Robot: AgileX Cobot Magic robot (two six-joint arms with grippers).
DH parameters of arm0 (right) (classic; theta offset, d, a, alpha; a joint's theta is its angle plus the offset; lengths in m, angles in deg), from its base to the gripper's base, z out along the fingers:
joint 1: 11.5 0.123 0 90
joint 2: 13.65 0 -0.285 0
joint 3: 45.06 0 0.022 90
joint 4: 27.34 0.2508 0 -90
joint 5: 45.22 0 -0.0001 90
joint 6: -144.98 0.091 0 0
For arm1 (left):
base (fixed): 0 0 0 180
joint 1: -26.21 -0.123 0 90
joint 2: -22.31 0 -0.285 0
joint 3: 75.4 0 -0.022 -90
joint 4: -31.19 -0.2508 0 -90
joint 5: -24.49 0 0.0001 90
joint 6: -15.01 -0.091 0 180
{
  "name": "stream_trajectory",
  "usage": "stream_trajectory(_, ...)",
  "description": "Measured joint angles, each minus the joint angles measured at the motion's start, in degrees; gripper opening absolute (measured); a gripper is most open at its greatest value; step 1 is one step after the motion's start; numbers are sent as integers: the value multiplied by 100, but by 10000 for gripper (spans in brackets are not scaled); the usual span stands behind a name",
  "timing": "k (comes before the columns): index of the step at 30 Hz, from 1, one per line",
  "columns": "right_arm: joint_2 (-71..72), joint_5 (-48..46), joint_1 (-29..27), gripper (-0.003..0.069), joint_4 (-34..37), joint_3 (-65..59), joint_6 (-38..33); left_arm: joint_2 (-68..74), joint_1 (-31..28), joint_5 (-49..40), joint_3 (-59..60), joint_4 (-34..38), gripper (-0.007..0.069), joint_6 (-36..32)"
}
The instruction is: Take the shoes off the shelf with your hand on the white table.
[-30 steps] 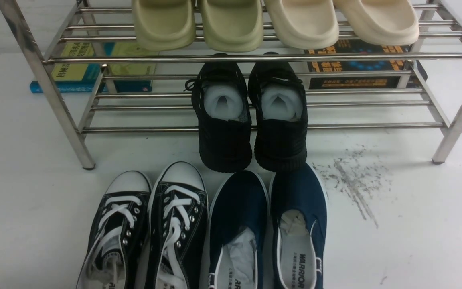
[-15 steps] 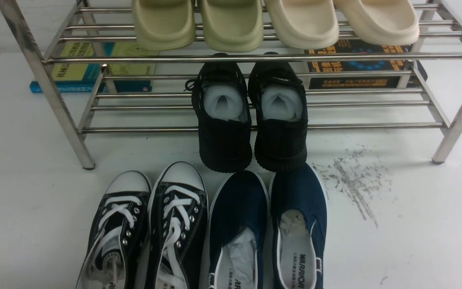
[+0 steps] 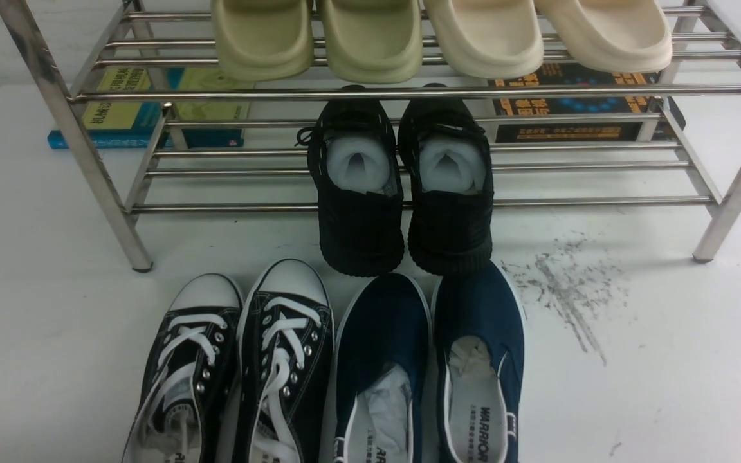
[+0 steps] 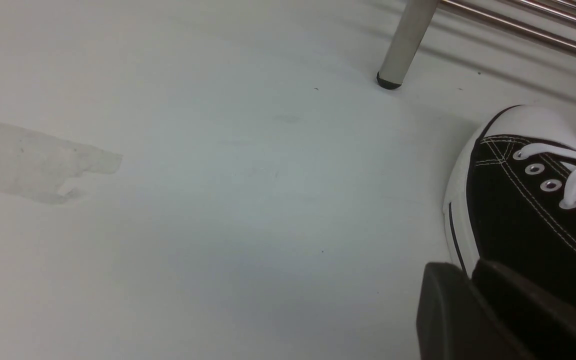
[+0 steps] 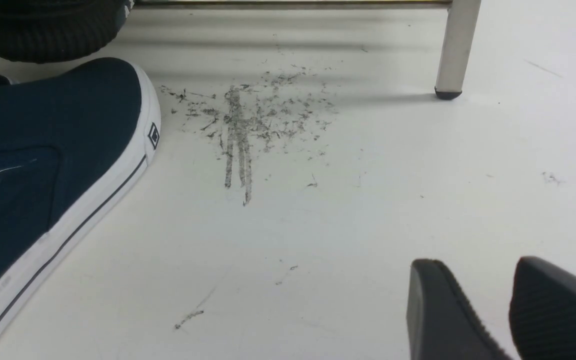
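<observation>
Your left claw (image 4: 473, 295) looks clenched on nothing, your right claw (image 5: 508, 305) slightly parted, both over the glossy white desk (image 3: 666, 386). The sneakers (image 3: 235, 366) sit on the desk near you; scuff marks (image 3: 563, 289) lie before the shelf (image 3: 409, 93).

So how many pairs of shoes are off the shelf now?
2: black canvas sneakers on the white table front-left, navy slip-ons beside them. The black knit pair overhangs the shelf.

No visible change anywhere.
</observation>
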Motion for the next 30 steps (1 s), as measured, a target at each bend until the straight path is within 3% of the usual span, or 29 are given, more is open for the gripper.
stream_trajectory(30,0,0,0,239,0,0,0,0,0,0,0,-10,117,0)
